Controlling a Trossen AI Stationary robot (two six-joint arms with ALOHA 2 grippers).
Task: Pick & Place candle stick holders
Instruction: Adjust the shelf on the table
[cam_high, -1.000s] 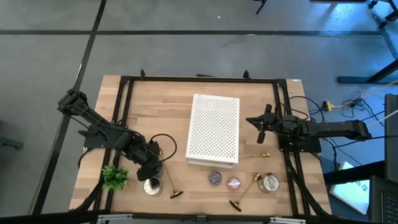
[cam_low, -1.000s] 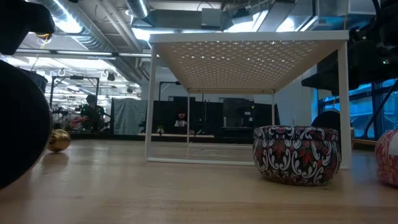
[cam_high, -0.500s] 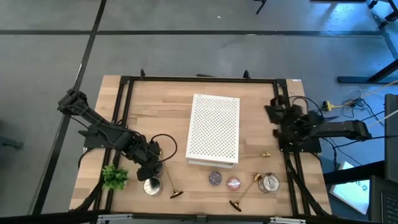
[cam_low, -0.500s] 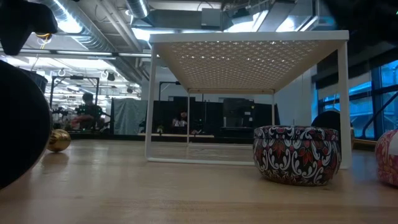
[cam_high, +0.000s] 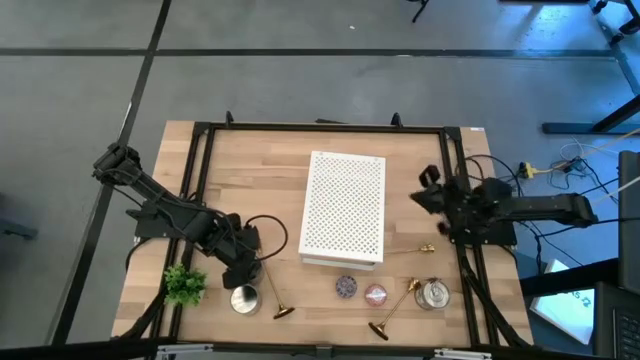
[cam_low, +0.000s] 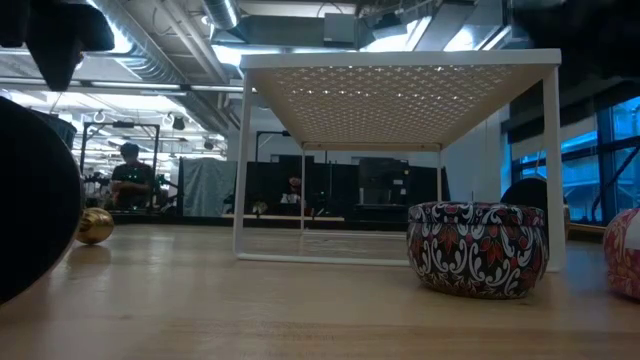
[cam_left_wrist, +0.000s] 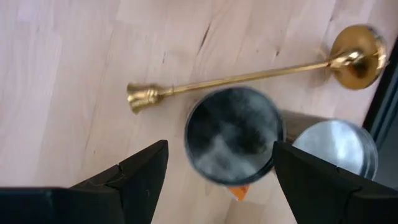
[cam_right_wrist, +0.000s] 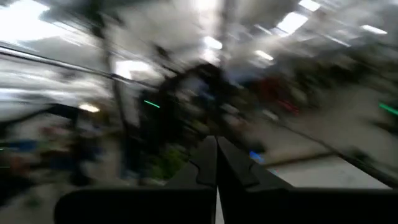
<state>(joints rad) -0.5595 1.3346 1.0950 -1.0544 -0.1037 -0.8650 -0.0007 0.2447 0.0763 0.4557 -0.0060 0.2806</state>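
On the left, our left gripper (cam_high: 243, 272) hovers with fingers apart over a brass candle holder (cam_left_wrist: 249, 73) lying flat on the worktop (cam_high: 250, 170) beside a silver tin (cam_high: 243, 298). We judge this the reach; next comes lowering onto the stem. On the right, our right gripper (cam_high: 424, 196) swings quickly through the air, fingers together, empty.

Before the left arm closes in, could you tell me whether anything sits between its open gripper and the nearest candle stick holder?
Yes. In the left wrist view a round silver tin lies between the left gripper and the candle stick holder, whose stem passes just beyond the tin on the table.
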